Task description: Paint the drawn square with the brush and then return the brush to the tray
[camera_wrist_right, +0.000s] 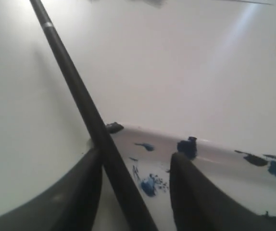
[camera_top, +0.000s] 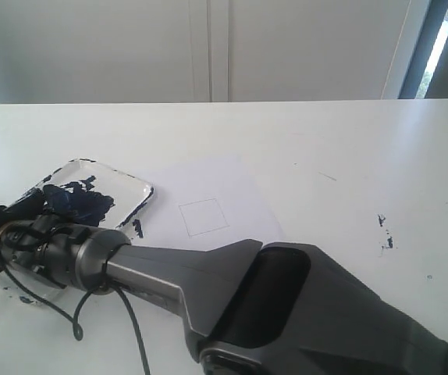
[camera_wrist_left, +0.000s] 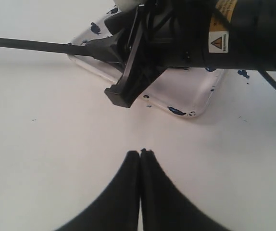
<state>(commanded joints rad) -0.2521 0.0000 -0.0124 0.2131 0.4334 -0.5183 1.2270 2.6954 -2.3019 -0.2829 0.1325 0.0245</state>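
Paper sheet point(camera_top: 240, 183) in the exterior view carries the drawn square point(camera_top: 203, 216), unpainted, near the tray point(camera_top: 144, 190), where the right arm point(camera_top: 208, 273) reaches across. In the left wrist view the left gripper point(camera_wrist_left: 140, 153) is pressed together, idle beside it. In the right wrist view the right gripper point(camera_wrist_right: 135, 161) is spread astride the brush point(camera_wrist_right: 80, 96) at the tray's rim, probably lining up a pickup.
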